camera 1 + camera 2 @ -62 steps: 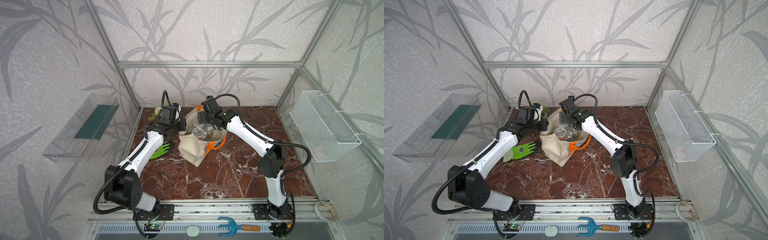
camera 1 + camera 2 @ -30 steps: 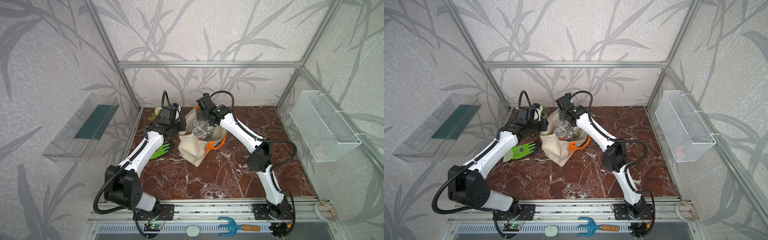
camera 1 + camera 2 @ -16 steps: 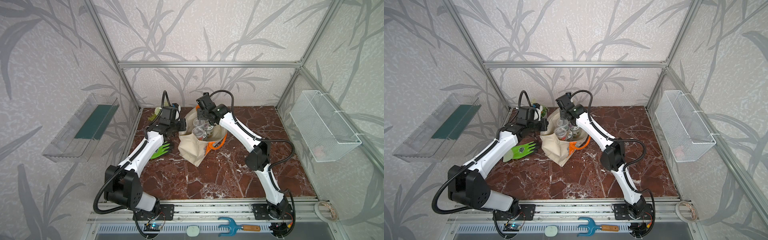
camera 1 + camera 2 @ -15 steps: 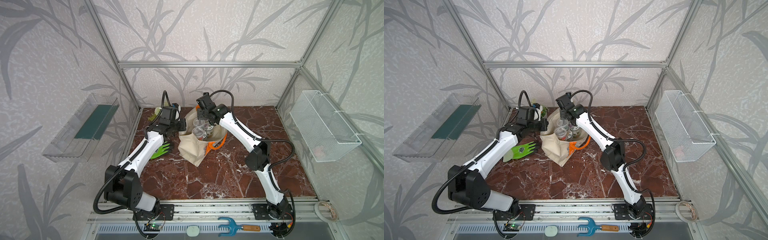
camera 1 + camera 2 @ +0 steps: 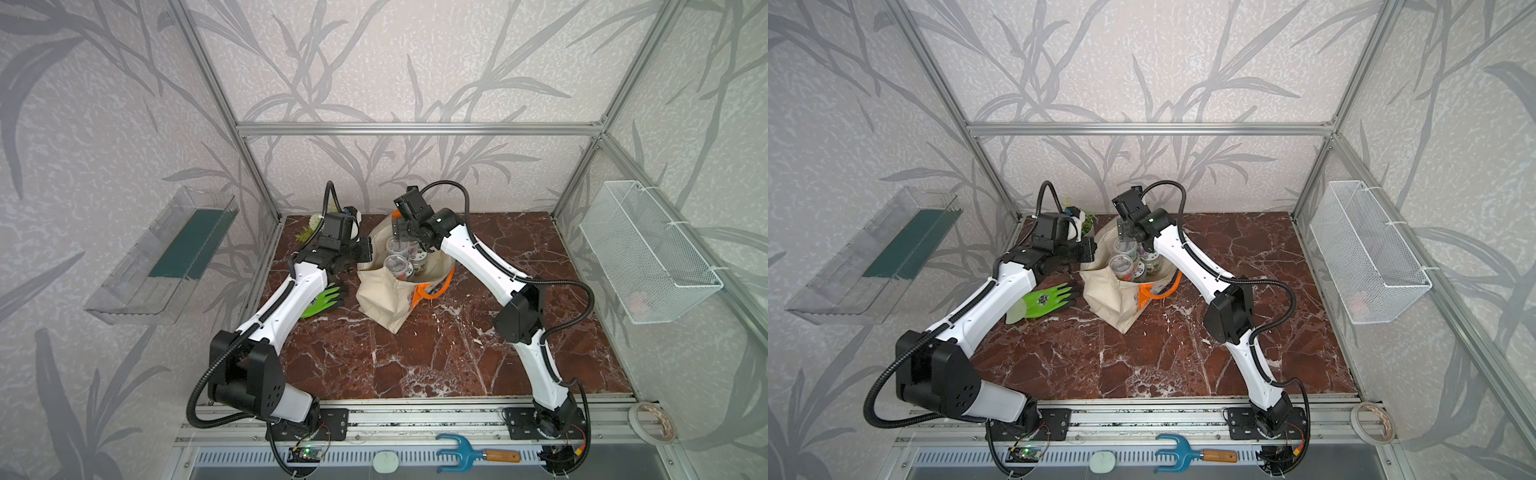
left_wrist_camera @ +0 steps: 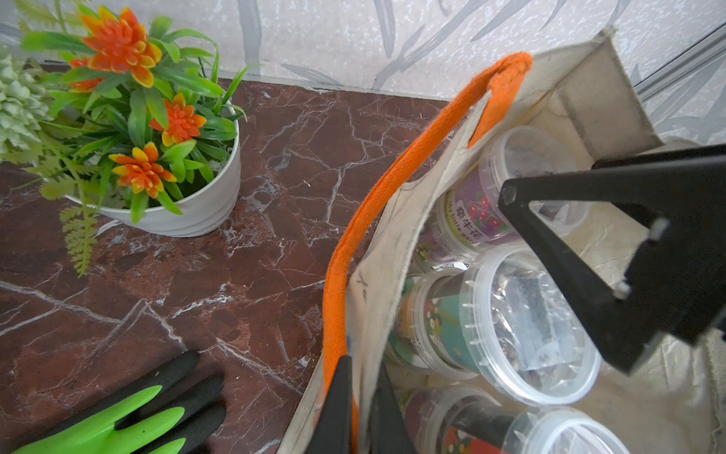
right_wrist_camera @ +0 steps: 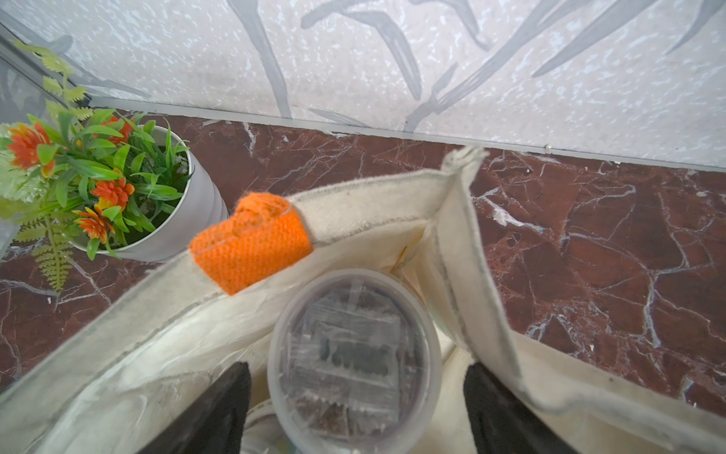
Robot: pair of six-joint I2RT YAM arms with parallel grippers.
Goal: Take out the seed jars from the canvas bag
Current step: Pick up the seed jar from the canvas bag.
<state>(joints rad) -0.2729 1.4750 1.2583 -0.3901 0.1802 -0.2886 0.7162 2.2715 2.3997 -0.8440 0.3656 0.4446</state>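
The canvas bag (image 5: 380,293) (image 5: 1104,291) stands open at the back middle of the marble table, with orange straps. Several seed jars (image 5: 395,264) (image 5: 1120,264) sit inside, clear-lidded ones beside white-lidded ones. My left gripper (image 6: 359,365) (image 5: 365,251) is shut on the bag's rim and orange strap (image 6: 341,275), holding the mouth open. My right gripper (image 7: 355,373) (image 5: 399,235) reaches down into the bag, open. Its two fingers (image 7: 224,397) stand on either side of a clear-lidded jar (image 7: 353,350), with a gap on each side. One black finger (image 6: 589,236) shows over the jars in the left wrist view.
A white flower pot (image 6: 188,204) (image 7: 184,220) with orange flowers stands left of the bag by the back wall. A green and black glove (image 5: 326,297) (image 6: 118,424) lies under my left arm. Wire basket (image 5: 648,257) on the right wall, clear shelf (image 5: 166,257) on the left.
My right arm has reached further back and left over the bag's mouth, its elbow folding inward. The left arm and the bag have stayed put.
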